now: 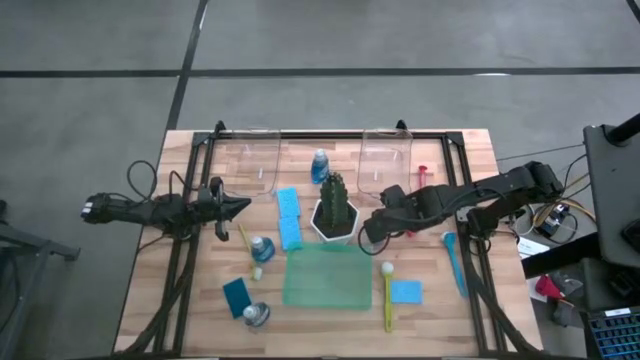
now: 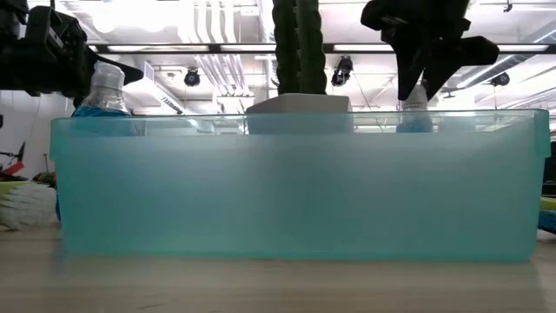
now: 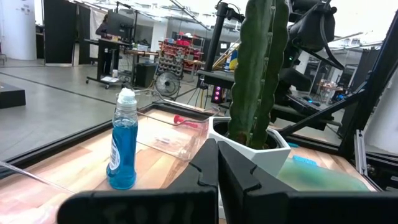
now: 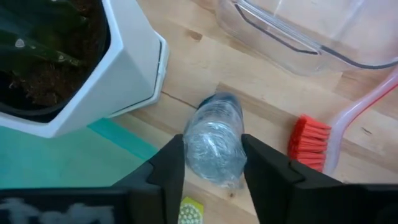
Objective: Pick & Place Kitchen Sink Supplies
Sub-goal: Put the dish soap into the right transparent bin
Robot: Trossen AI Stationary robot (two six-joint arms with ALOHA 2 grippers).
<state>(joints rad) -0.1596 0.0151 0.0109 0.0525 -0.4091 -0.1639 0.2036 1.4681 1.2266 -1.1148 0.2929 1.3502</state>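
A: What do the containers hold?

B: The 2 clear bins (image 1: 249, 160) and the green tray (image 1: 325, 278) look empty; the white pot (image 1: 332, 226) holds the plant.

A: And your grippers?

B: My right gripper (image 4: 211, 163) straddles an upright clear bottle (image 4: 214, 142) between pot and red brush (image 4: 309, 144), fingers (image 4: 166, 167) half-spread, at its sides, grip uncertain. My left gripper (image 3: 217, 163) is clenched, empty, near a blue-liquid bottle (image 3: 123, 144).

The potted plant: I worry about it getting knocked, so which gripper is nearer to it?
Right. The right gripper sits just beside the potted plant, fingers around a small bottle. The left gripper waits farther off, across the blue sponges.
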